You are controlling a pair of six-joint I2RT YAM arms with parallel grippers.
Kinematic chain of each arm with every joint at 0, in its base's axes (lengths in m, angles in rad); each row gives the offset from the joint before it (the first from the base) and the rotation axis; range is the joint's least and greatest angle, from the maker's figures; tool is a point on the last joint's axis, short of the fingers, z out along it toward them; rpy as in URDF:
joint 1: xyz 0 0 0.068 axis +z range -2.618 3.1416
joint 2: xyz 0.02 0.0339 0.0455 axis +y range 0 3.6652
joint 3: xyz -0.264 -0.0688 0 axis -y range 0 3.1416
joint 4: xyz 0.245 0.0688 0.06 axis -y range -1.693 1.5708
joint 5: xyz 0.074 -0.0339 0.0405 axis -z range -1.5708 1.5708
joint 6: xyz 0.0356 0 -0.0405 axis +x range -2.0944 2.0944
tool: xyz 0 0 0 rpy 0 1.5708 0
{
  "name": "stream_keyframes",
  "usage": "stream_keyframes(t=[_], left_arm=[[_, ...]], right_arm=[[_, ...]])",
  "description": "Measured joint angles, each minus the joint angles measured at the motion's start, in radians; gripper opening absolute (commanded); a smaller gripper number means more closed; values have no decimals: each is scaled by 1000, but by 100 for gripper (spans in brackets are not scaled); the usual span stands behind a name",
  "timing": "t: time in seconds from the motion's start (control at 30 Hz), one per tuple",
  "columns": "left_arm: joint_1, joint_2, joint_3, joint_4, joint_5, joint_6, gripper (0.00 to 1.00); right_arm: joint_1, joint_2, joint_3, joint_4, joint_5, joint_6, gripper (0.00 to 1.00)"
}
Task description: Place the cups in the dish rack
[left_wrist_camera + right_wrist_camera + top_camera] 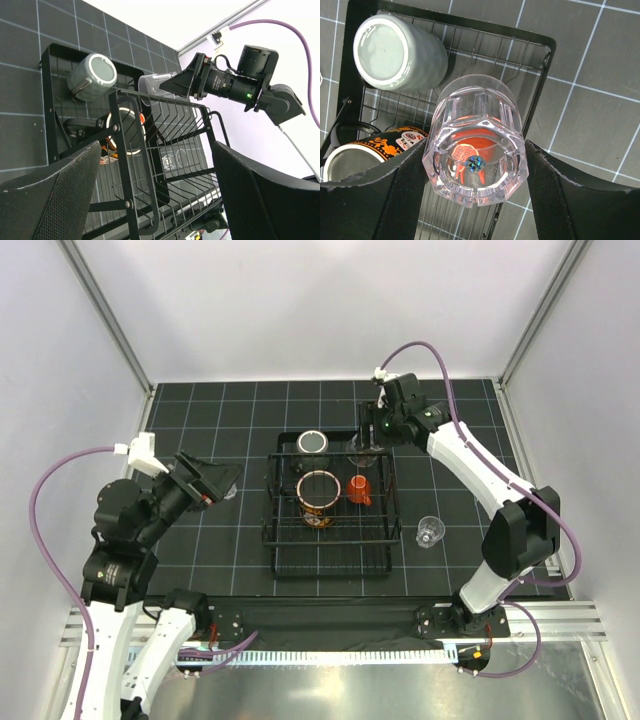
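The clear cup [475,145] is pinched between the right jaws, whose fingers [585,200] press on its opposite sides, over the far right corner of the dish rack [330,552]. Only the right wrist view shows which way it points. Its thick faceted base faces back toward the wrist and its round mouth points away from the jaws, toward the rack wires, so its long axis runs roughly along the fingers. The left wrist view shows it side-on at the rack's rim, while the top view barely resolves it. Beside these jaws stands the grey-green cup [395,52], and beyond their tips are the large mug [320,498] and the orange cup [359,489]. The right arm [470,465] stretches forward and inward, with its wrist over the rack. The left jaws are spread with nothing between their fingers [50,195], and they face the rack from its left. A second clear cup [430,531] stands on the table [200,410], well apart from both jaws.
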Motion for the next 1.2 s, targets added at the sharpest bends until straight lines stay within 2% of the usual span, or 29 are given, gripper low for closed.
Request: stream_keyframes(t=[0.37, 0.63, 0.8, 1.2], left_arm=[[0, -8, -20, 0, 1, -23, 88], [0, -16, -20, 0, 1, -26, 89], [0, -19, -21, 0, -3, -27, 92], [0, -31, -21, 0, -8, -27, 91]], right_arm=[[31, 28, -6, 49, 39, -4, 4], [45, 70, -14, 54, 63, -4, 4], [62, 79, -18, 50, 76, -5, 4], [101, 80, -61, 39, 110, -4, 4]])
